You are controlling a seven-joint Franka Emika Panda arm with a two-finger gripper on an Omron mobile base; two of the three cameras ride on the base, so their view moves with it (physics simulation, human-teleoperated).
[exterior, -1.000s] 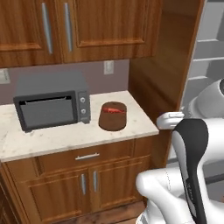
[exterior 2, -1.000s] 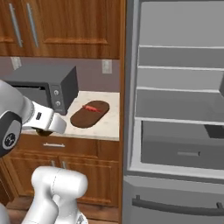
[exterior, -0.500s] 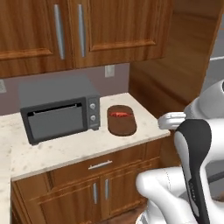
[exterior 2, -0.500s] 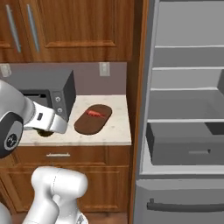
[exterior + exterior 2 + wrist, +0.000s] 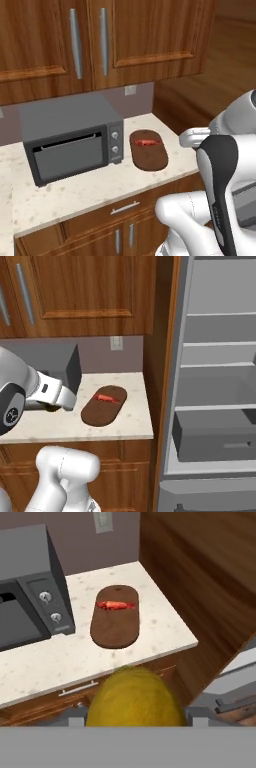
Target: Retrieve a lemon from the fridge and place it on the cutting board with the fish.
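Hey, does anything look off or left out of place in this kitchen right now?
The fridge stands wide open with its drawer pulled out past the shelves. The cutting board lies flat on the counter with the fish near its far end. Nothing is spilled or broken.

Dark grey microwave (image 5: 72, 137) on pale speckled counter (image 5: 85, 187), door closed, two knobs (image 5: 115, 141) at right side. Wall outlet (image 5: 130, 90) behind on backsplash. Wooden upper cabinets (image 5: 100, 40) above, long metal handles (image 5: 76, 43)
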